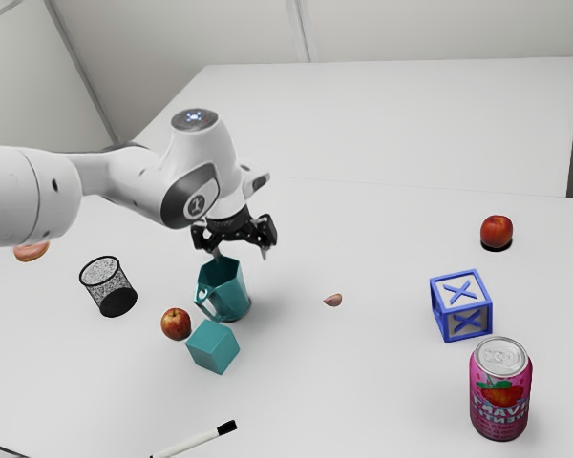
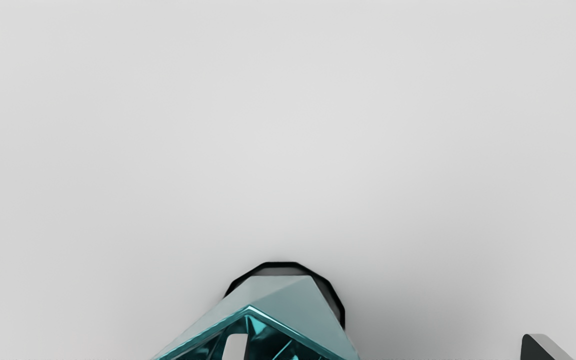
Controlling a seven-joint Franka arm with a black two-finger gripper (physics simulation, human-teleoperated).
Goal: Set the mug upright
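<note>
Tabletop point(image 1: 382, 401): pale, spreading across the exterior view's middle and bottom.
Arm point(image 1: 105, 176): white, entering from the exterior view's left and reaching to just left of centre.
Hand point(image 1: 240, 253): black, above the mug; released, its two fingers wide apart, one tip over the mug's opening, the other beyond its wall, the mug not gripped.
Mug point(image 1: 231, 291): teal, faceted, left of centre in the exterior view, standing on its base with its mouth up and its handle toward that view's left.
Can point(image 1: 499, 396): pink, upright, lower right of the frame.
Mesh cup point(image 1: 108, 285): black, upright, left part of the frame.
Block point(image 1: 463, 307): blue and white, crossed faces, right of the frame, just behind the can.
Marker point(image 1: 193, 443): white, black cap, lying at the bottom edge, left of centre.
Cube point(image 1: 213, 346): teal, just below the mug in the frame.
Red apple point(image 1: 497, 231): right side, above the block.
Mottled apple point(image 1: 176, 324): left of the cube.
Round pinkish thing point(image 1: 31, 252): far left, partly behind the arm.
Clove-like piece point(image 1: 333, 300): small, just right of centre.
</note>
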